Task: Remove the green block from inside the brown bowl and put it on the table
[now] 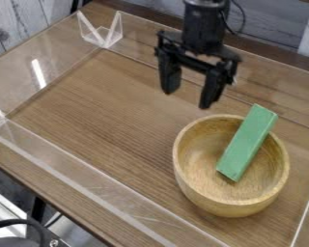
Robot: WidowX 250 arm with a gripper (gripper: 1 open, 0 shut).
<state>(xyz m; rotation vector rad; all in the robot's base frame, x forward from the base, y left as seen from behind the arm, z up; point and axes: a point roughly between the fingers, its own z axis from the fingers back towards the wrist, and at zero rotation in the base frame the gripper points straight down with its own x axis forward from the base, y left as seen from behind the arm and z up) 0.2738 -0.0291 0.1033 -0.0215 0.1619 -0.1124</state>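
On my screen, the left side shows the low clear acrylic wall (54,159) running along the near-left edge of the table (105,106), catching bright glare where it meets the corner. Further back on the left, a small clear V-shaped acrylic piece (100,31) stands near the far edge. The wood-grain surface between these and the middle lies bare.

Moving toward the centre, I see my gripper (193,90) hanging over the tabletop, pointing down, its two dark fingers (170,77) spread wide apart with nothing between them. The claw is open and holds nothing. It sits above the wood, behind and to the left of the bowl, apart from it. I cannot tell how far the fingertips are from the surface.

To the right and nearer the camera is the brown bowl (196,174), round, thick-walled and pale tan, resting on the table close to the right-hand acrylic wall. The green block (247,143) is inside it, lying tilted: its lower end rests down in the bowl's hollow and its upper end leans on the far-right rim, poking a little above it. The block is well clear of my fingers.
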